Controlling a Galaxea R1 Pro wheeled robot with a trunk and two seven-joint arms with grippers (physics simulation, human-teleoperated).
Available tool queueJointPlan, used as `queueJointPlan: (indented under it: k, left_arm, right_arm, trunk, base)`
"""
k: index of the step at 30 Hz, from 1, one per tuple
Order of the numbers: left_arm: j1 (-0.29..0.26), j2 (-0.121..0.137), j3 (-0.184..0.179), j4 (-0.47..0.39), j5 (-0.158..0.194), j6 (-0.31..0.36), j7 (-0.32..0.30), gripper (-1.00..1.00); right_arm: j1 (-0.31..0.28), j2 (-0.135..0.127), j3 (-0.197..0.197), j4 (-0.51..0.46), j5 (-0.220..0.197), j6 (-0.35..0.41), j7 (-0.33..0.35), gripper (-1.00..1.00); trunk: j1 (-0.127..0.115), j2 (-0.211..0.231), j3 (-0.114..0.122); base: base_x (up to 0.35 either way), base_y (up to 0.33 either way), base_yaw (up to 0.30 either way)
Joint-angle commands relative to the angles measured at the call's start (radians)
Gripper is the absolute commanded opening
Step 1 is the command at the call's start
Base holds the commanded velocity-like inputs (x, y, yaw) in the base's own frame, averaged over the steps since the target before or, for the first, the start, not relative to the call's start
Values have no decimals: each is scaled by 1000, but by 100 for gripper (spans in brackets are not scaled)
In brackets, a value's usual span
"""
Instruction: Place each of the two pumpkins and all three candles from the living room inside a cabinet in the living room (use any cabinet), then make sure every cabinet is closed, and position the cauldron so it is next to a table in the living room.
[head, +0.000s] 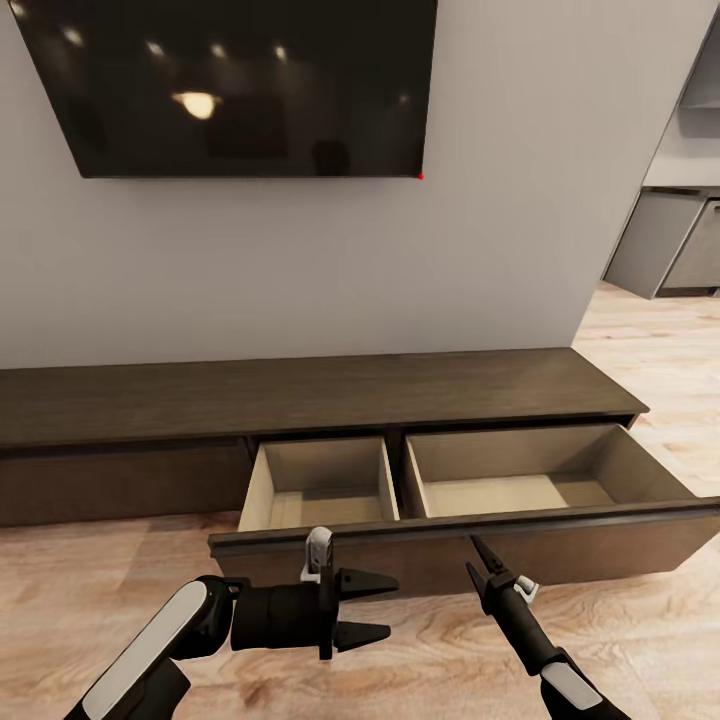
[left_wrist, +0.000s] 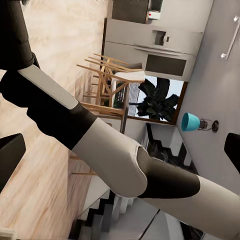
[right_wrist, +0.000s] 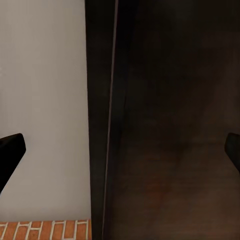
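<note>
The cabinet (head: 300, 390) is a long, low dark-brown unit against the wall. Its wide pull-out front (head: 580, 545) stands drawn out, showing two pale beige compartments (head: 320, 480) with nothing in them. My left gripper (head: 390, 606) is open just before the front's left half and points sideways along it. To its right, my right gripper (head: 477, 562) is open and points up at the front. In the right wrist view its fingertips (right_wrist: 10, 150) stand wide apart facing the dark wood (right_wrist: 170, 125). The pumpkins, candles, cauldron and table are out of view.
A black TV (head: 230, 80) hangs on the wall above the unit. Grey kitchen cupboards (head: 665, 245) stand at the far right beyond pale wood floor (head: 660, 340). The left wrist view looks past my right arm (left_wrist: 115, 160) to wooden dining chairs (left_wrist: 107, 75) and a plant (left_wrist: 157, 100).
</note>
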Motion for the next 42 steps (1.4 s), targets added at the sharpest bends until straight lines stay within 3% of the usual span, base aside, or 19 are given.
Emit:
queueJointPlan:
  k: [1, 8, 35, 42]
  left_arm:
    - [-1, 2, 0, -1, 11, 0, 9, 100]
    - [-1, 7, 1, -2, 13, 0, 9, 100]
    - [-1, 8, 1, 10, 15, 0, 11, 100]
    - [-1, 9, 0, 10, 48, 0, 12, 100]
  right_arm:
    - [-1, -1, 8, 1, -10, 6, 3, 100]
    - [-1, -1, 8, 1, -10, 6, 3, 100]
    - [-1, -2, 8, 1, -10, 14, -12, 100]
    - [-1, -5, 8, 1, -9, 16, -10, 100]
  trunk:
    - [0, 0, -1]
    - [0, 0, -1]
    - [-12, 6, 104]
    - [-16, 8, 131]
  base:
    - [0, 0, 0]
    - [0, 0, 0]
    - [-55, 21, 0]
    - [-2, 1, 0]
